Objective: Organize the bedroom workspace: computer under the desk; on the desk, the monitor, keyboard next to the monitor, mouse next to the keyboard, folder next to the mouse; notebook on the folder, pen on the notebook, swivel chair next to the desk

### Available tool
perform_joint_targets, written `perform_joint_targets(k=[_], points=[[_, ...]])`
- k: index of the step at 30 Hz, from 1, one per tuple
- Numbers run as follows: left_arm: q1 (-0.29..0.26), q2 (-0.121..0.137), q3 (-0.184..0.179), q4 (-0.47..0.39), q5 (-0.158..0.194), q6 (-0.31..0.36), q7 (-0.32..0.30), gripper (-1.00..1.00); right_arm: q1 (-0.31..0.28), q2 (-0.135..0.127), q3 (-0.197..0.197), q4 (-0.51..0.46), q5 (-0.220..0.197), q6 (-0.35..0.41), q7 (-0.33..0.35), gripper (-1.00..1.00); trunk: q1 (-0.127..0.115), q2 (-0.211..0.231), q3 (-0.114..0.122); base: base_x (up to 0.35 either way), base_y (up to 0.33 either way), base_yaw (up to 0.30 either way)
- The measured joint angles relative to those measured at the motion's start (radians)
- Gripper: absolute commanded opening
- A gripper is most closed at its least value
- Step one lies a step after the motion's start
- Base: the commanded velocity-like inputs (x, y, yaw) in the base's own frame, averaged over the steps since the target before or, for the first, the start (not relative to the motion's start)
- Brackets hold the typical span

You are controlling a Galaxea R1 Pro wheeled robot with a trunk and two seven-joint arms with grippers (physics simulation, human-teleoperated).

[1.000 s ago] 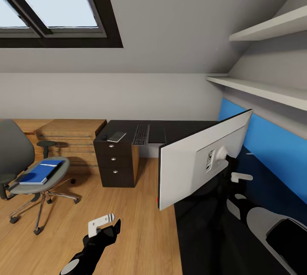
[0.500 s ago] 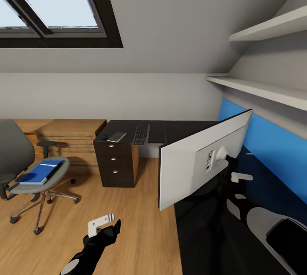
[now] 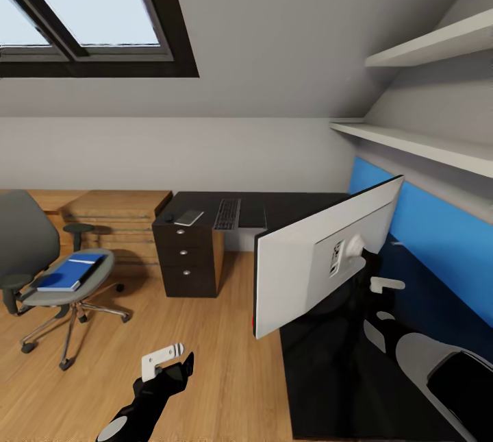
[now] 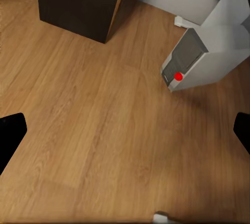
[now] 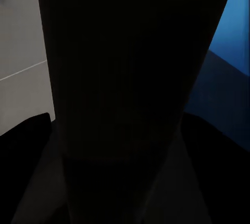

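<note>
The monitor (image 3: 322, 257) hangs tilted over the black desk (image 3: 329, 387), white back toward me, one lower corner past the desk edge. My right arm (image 3: 411, 353) reaches in behind it. In the right wrist view my right gripper (image 5: 117, 140) is shut on the monitor's dark slab. My left gripper (image 3: 171, 368) hovers open over the floor, and the grey computer (image 4: 203, 62) with its red dot stands ahead of it. On the far desk lie the keyboard (image 3: 226, 214), a small dark mouse (image 3: 168, 218) and the notebook (image 3: 188, 218). The blue folder (image 3: 72, 272) lies on the swivel chair (image 3: 27, 240).
A black three-drawer unit (image 3: 188, 264) stands under the far end of the desk. Beside it is a light wooden dresser (image 3: 116, 216). White shelves (image 3: 424, 144) and the blue back panel (image 3: 438, 243) run along the right wall. Wood floor lies between chair and desk.
The view has shifted a little, so the chair, dresser and far desk sit slightly further right and up. Both arms and the monitor keep their places.
</note>
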Motion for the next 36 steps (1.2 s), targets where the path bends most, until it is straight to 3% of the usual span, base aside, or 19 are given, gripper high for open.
perform_joint_targets(k=[16, 24, 30, 36], points=[[0.0, 0.001, 0.001, 0.0, 0.002, 0.0, 0.0, 1.0, 0.0, 0.001, -0.004, -0.006, 0.017, 0.006, 0.002, -1.0, 0.0, 0.0, 0.0, -0.141, -0.118, 0.0], [0.0, 0.003, 0.004, 0.0, 0.045, 0.0, 0.0, 1.0, 0.0, 0.002, -0.004, -0.005, 0.017, 0.006, 0.003, -1.0, 0.0, 0.0, 0.0, -0.005, -0.032, 0.0], [0.0, 0.003, 0.005, 0.0, 0.048, 0.0, 0.0, 1.0, -0.001, 0.004, 0.012, -0.003, 0.0, 0.005, 0.0, -1.0, 0.0, 0.0, 0.0, 0.0, 0.0, 0.0], [0.0, 0.003, 0.005, 0.0, 0.048, 0.0, 0.0, 1.0, 0.0, 0.006, 0.012, -0.016, 0.015, 0.015, 0.0, -1.0, 0.0, 0.0, 0.0, 0.0, -0.109, 0.0]])
